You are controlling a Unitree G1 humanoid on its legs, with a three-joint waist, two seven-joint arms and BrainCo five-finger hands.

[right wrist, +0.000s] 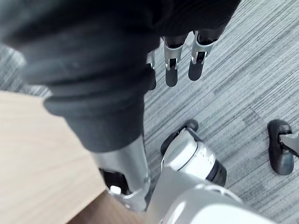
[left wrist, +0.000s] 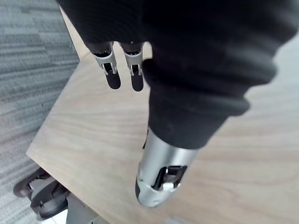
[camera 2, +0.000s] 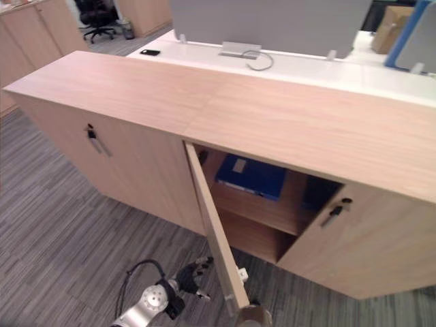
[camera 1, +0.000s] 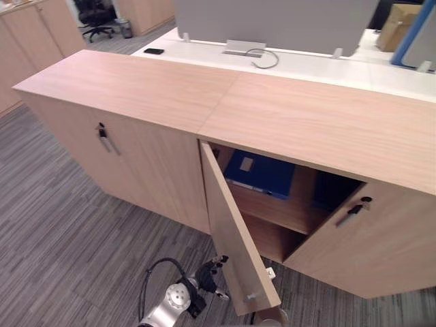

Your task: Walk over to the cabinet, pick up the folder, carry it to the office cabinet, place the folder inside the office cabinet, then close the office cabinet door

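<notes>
A blue folder (camera 1: 262, 174) with a pale label lies flat on the upper shelf inside the office cabinet (camera 1: 320, 122). The cabinet's left door (camera 1: 231, 231) stands swung out toward me. The right door (camera 1: 381, 238) is closed. My left hand (left wrist: 111, 74) hangs with straight fingers close against the outer wooden face of the open door (left wrist: 93, 130); I cannot tell whether it touches. Over the grey carpet (right wrist: 243, 93) my right hand (right wrist: 171, 70) holds nothing, its fingers straight, beside a wooden edge (right wrist: 37, 154).
A second low cabinet (camera 1: 102, 88) with a key handle (camera 1: 103, 138) joins on the left. Behind runs a white desk (camera 1: 204, 54) with a grey partition (camera 1: 272, 20) and a black phone (camera 1: 154, 51). An office chair (camera 1: 95, 17) and a cardboard box (camera 1: 395, 27) stand farther back.
</notes>
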